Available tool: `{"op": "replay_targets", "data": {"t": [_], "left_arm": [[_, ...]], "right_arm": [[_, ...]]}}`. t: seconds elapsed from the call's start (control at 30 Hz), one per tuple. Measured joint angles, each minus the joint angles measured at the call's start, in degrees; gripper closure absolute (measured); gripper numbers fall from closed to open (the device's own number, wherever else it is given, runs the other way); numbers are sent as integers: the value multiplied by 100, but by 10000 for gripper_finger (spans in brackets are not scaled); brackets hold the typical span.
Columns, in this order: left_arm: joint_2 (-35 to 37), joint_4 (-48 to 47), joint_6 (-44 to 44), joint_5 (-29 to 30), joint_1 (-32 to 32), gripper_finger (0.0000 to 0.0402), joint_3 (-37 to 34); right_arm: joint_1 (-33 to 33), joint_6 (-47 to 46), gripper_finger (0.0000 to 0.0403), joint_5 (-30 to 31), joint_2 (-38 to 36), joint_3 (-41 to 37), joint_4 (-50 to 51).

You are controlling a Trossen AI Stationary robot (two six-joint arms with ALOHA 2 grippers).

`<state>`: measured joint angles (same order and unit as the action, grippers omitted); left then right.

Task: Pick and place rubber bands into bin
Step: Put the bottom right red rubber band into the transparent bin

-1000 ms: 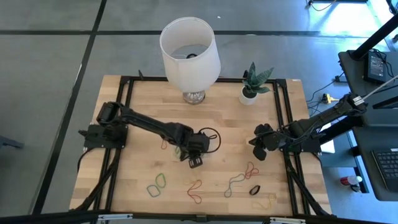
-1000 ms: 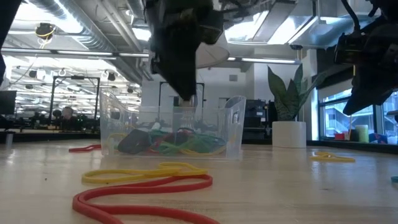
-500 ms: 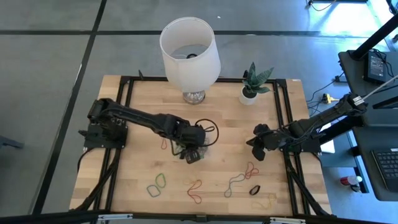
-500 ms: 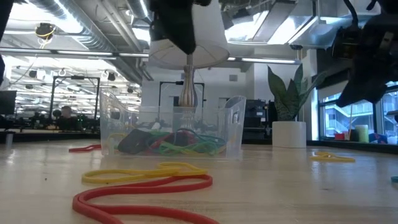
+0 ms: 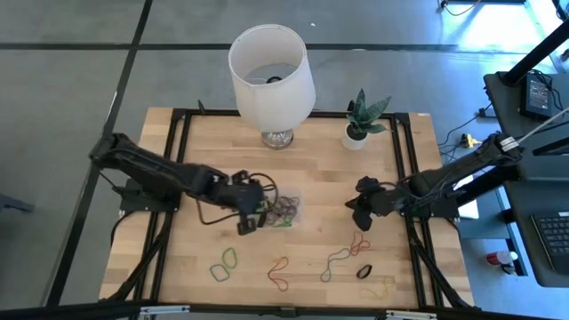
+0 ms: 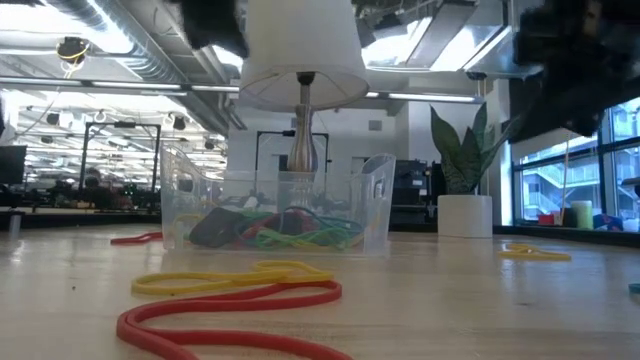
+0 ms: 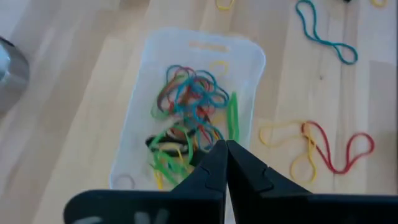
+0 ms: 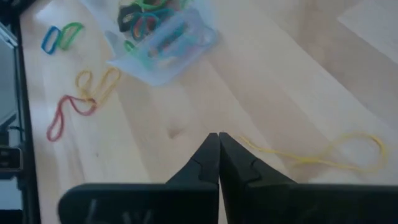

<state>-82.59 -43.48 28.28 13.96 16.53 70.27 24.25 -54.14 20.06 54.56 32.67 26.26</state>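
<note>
Both end effectors, left [image 7: 225, 149] and right [image 8: 218, 142], seemingly closed.

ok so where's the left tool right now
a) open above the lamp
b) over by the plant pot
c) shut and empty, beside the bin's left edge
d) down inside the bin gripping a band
c: in the high view the left tool sits at the left side of the bin, and its wrist view shows the fingers pressed together with nothing between them, the rubber bands lying loose in the bin.
</note>
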Motion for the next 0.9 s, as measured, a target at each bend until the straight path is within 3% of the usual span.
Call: {"op": "replay_targets", "data": {"t": [0.2, 0.3, 0.43, 0.53, 0.7, 0.9], "left_arm": [[1008, 533, 405, -191, 165, 400, -1349], [1388, 644, 692, -346, 302, 400, -1794], [1731, 651, 862, -361, 546, 400, -2164], [1860, 677, 909, -373, 701, 400, -2319], [1923, 627, 998, -356, 940, 400, -2395], [1921, 629, 998, -337, 1187, 400, -2396]], "right_arm": [[52, -11, 402, -18, 1309, 1136, 318], [253, -396, 403, -106, 2028, 1856, 1184], [572, -1573, 401, -500, 2766, 2540, 2524], [775, -2778, 392, -968, 3079, 2638, 3107], [1038, -4684, 361, -1709, 3387, 2324, 2975], [1302, -6080, 307, -1822, 3739, 1996, 2430]]}}
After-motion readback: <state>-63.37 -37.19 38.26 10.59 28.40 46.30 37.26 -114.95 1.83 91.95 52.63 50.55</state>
